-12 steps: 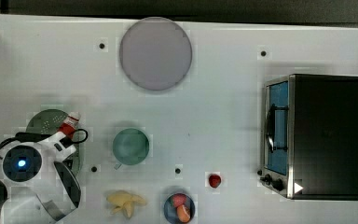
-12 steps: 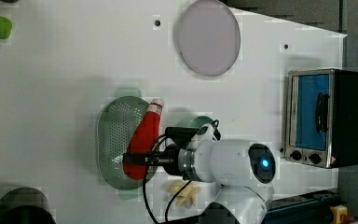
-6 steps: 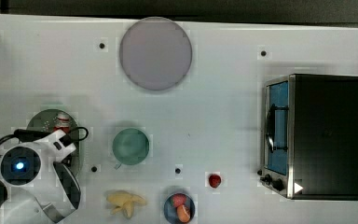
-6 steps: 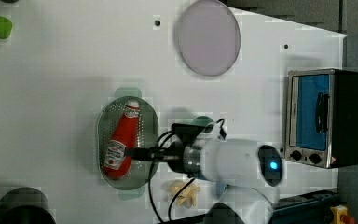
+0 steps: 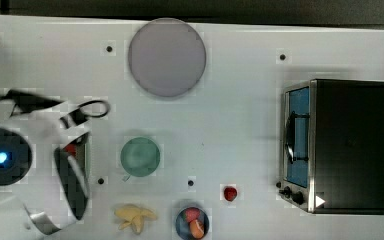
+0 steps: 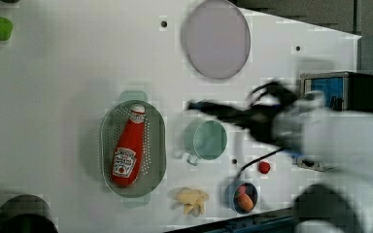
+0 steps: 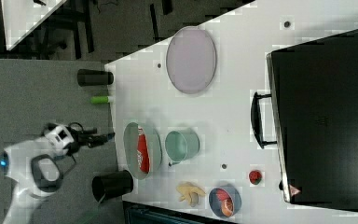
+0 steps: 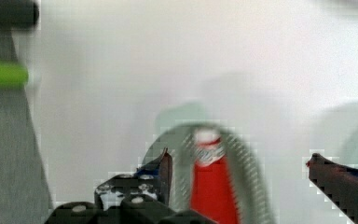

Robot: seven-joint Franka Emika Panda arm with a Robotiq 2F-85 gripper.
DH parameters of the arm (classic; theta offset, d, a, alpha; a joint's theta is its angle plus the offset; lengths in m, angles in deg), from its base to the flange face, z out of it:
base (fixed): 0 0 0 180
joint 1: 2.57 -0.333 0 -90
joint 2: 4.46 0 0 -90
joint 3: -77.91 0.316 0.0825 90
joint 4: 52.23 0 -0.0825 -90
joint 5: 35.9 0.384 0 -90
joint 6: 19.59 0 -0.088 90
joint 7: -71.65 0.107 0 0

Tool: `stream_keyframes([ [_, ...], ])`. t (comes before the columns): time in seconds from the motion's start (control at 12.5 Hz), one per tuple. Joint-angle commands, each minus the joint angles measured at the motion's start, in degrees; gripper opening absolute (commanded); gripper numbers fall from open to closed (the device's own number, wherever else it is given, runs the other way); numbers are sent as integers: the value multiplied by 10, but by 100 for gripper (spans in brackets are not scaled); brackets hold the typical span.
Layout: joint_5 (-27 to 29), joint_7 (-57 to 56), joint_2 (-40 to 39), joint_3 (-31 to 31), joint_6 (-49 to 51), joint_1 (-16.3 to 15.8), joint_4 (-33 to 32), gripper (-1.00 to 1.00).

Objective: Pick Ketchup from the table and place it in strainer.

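The Ketchup [image 6: 127,153] lies flat inside the strainer [image 6: 157,145] on the table [image 6: 53,87], so placement appears complete. The claw [image 8: 237,170] is spread apart and empty, with the bottle below and between its fingers. Motion blur obscures the arm in the left view.

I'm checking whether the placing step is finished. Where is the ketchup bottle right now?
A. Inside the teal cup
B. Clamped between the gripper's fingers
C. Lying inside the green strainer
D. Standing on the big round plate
C: in the left view the ketchup bottle lies flat inside the strainer, and in the wrist view the open gripper holds nothing.
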Motion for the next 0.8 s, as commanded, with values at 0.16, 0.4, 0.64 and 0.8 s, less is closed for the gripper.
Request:
stream_keyframes([
  [0.16,9,28,36,-133,176,92,84,100],
  [0.4,-10,28,50,-225,309,102,163,100],
  [0.64,-72,28,51,-252,383,102,219,100],
  [0.8,-104,29,51,-249,383,101,234,100],
])
